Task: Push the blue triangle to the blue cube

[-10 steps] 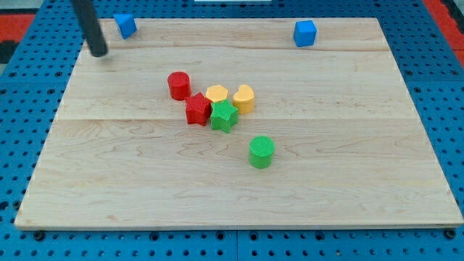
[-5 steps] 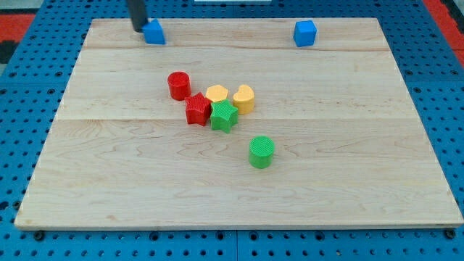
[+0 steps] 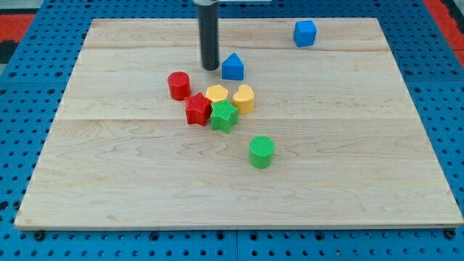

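Observation:
The blue triangle [image 3: 232, 67] lies on the wooden board [image 3: 109, 181], above the middle cluster. My tip [image 3: 211, 67] stands just to its left, close to or touching it. The blue cube [image 3: 305, 33] sits near the view's top right, well apart from the triangle, up and to the right of it.
Below the triangle is a cluster: a red cylinder [image 3: 178, 85], a red star-like block [image 3: 197, 109], a yellow hexagon-like block [image 3: 216, 94], a yellow heart [image 3: 244, 98], a green star [image 3: 224, 115]. A green cylinder [image 3: 262, 151] stands alone lower right.
My tip has swept from the board's top left towards the right and down. The blue triangle has been pushed with it from the top-left edge to just above the cluster.

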You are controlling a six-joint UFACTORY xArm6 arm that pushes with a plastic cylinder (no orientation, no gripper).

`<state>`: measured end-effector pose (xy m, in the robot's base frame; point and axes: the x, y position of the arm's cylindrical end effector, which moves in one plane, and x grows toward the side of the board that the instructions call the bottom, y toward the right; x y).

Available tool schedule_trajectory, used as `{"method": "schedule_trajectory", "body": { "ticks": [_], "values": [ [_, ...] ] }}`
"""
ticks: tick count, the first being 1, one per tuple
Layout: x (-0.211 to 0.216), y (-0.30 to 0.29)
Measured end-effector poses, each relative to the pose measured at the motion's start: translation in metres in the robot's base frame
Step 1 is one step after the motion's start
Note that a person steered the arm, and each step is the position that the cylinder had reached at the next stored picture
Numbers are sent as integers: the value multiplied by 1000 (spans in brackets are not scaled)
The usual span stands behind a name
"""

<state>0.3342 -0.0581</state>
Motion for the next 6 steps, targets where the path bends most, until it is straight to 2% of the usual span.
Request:
{"method": "schedule_trajectory", "body": {
  "ticks": [1,2,3,4,6],
  "values": [
    [21,-30],
    [22,12],
    [2,86],
    [-14,122],
    [-7,23]
  ]
}}
